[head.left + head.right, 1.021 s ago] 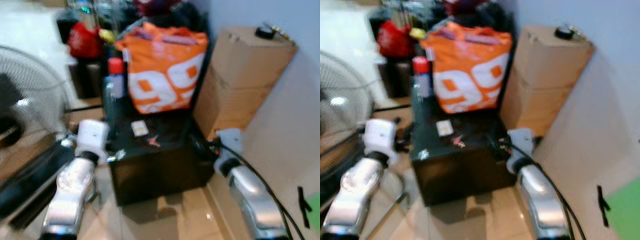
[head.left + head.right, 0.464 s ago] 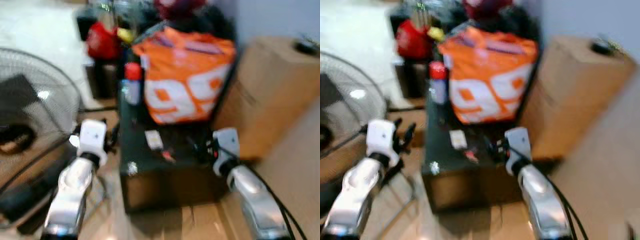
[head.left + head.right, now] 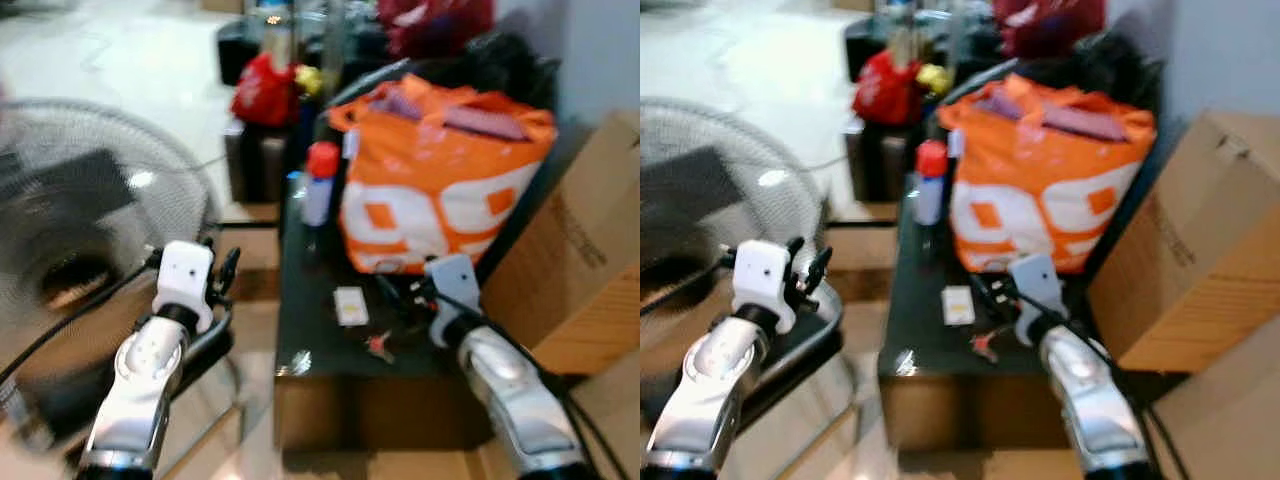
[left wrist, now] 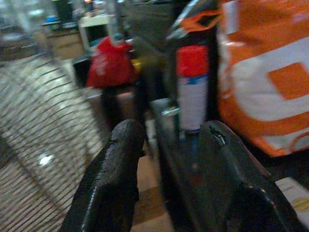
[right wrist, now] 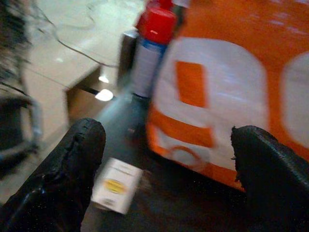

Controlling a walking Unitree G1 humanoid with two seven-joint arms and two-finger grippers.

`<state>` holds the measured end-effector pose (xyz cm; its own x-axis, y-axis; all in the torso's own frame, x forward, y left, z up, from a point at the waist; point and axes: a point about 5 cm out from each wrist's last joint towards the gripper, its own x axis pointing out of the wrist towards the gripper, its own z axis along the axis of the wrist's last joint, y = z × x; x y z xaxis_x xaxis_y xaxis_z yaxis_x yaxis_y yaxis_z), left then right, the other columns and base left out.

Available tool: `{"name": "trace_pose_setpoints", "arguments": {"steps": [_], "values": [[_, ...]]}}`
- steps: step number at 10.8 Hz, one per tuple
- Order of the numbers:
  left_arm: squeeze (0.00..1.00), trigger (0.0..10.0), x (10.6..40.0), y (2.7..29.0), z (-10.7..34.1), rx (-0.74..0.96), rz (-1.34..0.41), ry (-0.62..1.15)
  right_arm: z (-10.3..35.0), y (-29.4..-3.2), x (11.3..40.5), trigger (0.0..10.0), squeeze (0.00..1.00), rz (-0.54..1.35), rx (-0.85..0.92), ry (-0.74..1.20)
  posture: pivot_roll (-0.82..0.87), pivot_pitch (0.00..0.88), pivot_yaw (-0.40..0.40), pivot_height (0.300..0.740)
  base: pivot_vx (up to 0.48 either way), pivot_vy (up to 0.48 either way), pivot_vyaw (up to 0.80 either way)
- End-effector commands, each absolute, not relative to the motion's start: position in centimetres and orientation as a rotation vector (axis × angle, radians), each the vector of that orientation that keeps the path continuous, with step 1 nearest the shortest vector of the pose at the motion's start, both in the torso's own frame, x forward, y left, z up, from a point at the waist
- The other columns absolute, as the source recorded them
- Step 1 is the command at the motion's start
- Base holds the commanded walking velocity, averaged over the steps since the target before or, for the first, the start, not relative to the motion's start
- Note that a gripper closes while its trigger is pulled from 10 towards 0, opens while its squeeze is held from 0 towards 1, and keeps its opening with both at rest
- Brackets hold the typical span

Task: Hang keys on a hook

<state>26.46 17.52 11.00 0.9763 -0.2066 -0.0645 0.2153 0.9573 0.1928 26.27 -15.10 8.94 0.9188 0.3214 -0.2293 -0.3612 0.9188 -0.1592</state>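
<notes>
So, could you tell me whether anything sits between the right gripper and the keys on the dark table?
Nothing visible does. The right gripper, its fingers open, hovers over the dark table just beyond the keys. The small white card lies beside that path, and the orange bag stands behind.

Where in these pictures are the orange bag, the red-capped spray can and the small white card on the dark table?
orange bag [image 3: 440,190], left eye view, its printed front.
red-capped spray can [image 3: 319,187], left eye view, its pale body.
small white card [image 3: 958,306], right eye view, its middle.
</notes>
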Motion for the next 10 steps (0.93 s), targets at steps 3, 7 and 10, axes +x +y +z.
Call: {"name": "trace_pose_setpoints", "arguments": {"steps": [3, 7, 10], "values": [[0.0, 10.0, 26.3, 16.1, 10.8, 0.205, -0.317, 0.06, 8.0, -16.8, 26.5, 10.0, 0.13, 0.314, -0.292, 0.28, -0.1, 0.0, -0.057, 0.74, 0.0, 0.0, 0.0], [0.0, 10.0, 26.4, 14.4, 10.3, 0.23, -0.557, 0.09, 5.4, -16.7, 27.3, 10.0, 0.0, 0.364, -0.334, 0.413, -0.12, 0.0, -0.055, 0.74, 0.0, 0.0, 0.0], [0.0, 10.0, 25.1, 14.0, 8.8, 0.311, -0.763, 0.187, 1.7, -17.1, 27.1, 10.0, 0.0, 0.404, -0.36, 0.585, -0.11, 0.05, -0.04, 0.74, 0.0, 0.0, 0.0]]}}
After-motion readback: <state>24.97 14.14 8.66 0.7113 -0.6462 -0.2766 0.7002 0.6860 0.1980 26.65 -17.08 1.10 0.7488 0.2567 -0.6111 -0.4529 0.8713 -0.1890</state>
